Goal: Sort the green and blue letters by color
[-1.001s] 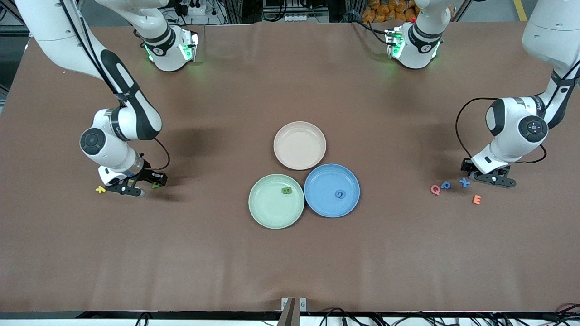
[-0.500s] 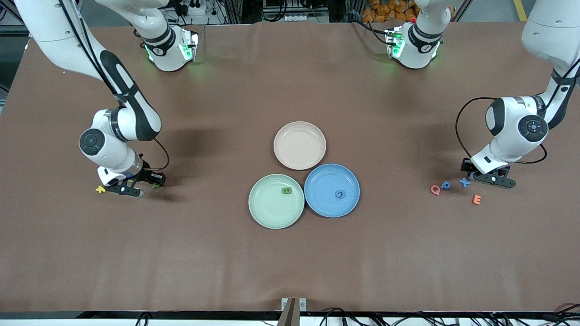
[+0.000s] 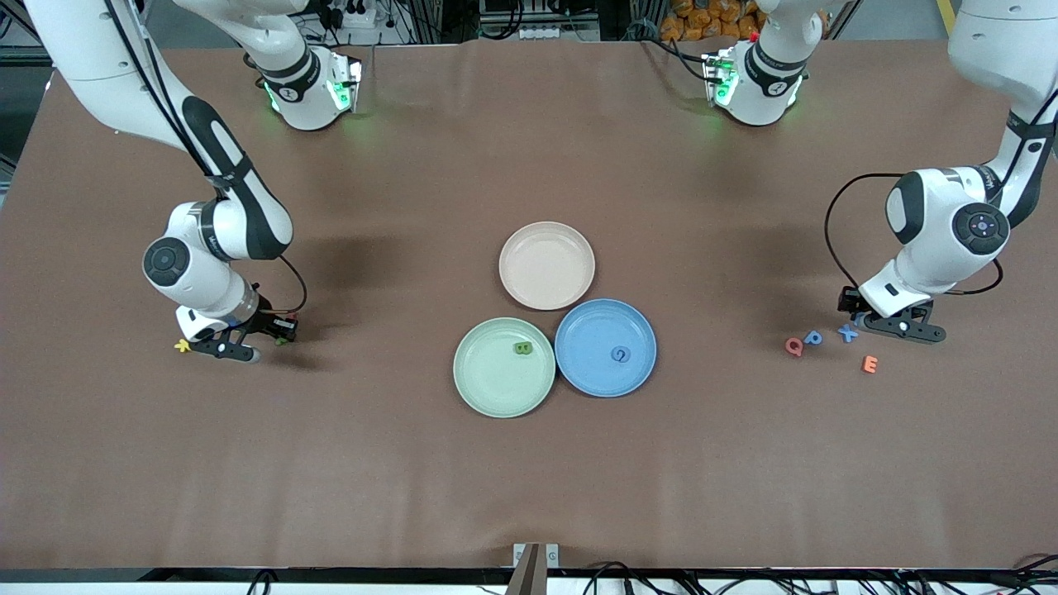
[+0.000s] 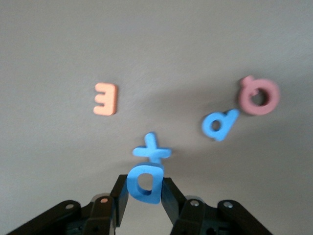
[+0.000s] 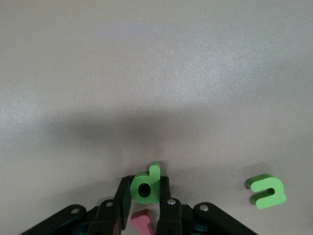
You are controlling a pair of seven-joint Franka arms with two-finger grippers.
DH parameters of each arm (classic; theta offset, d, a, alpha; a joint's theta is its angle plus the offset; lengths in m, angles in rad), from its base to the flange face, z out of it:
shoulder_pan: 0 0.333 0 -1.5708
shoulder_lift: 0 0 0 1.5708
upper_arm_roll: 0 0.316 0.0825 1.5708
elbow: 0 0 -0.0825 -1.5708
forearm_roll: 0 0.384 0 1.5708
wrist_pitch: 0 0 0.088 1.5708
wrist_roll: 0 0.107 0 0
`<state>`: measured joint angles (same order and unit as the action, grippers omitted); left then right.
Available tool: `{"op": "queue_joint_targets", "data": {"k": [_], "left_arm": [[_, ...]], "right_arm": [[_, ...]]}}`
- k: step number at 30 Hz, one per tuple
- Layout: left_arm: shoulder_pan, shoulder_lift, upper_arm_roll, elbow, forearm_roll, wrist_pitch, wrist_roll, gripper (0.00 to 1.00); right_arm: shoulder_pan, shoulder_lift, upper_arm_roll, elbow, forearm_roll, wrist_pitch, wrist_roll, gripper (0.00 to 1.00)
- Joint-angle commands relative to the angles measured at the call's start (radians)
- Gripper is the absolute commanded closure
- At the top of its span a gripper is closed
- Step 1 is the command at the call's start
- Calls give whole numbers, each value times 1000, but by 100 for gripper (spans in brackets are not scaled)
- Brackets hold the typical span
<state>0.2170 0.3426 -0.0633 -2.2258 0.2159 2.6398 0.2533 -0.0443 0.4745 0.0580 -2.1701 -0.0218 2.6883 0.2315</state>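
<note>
Since the earlier frame, right gripper (image 5: pixel 145 196) has been closing around chunky green foam letter P (image 5: pixel 145 185) at the right arm's table end. Left gripper (image 4: pixel 145 193) pinches blue foam letter D (image 4: pixel 144 183), lifted above blue letter X (image 4: pixel 151 152). Risk: shallow edge grips; either letter may twist loose before its plate.

Three plates cluster mid-table (image 3: pixel 529 479) before me: beige plate (image 3: pixel 546 265), green plate (image 3: pixel 496 376), blue plate (image 3: pixel 606 330). Pink Q (image 3: pixel 793 346) and orange E (image 3: pixel 869 364) lie at my left arm's end; a yellow letter (image 3: pixel 182 345) at my right's.
</note>
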Motion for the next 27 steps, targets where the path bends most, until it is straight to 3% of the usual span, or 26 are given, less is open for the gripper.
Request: {"op": "queue_joint_targets", "data": {"k": [1,7,17,20,27], "left_arm": [[-48,-50,0,1,-73,-56,-23,87],[-102,-57,-12,15,-81,-81,-126,87],[-252,-50,-13,58,-84,-118,-360,87],[-292,-45,-13,74,-82,-127,-434,87],[-410,-24,-13,121,-99,-130,-633,87]], "right_arm": [[-9,10,10,23,-10,-7,3,100],[3,-27,23,67,2,-102,78,100],[86,-66,131,298,5,-433,437,100],[116,-60,148,322,26,-436,508,100],[201,-56,171,332,181,-366,551,100]]}}
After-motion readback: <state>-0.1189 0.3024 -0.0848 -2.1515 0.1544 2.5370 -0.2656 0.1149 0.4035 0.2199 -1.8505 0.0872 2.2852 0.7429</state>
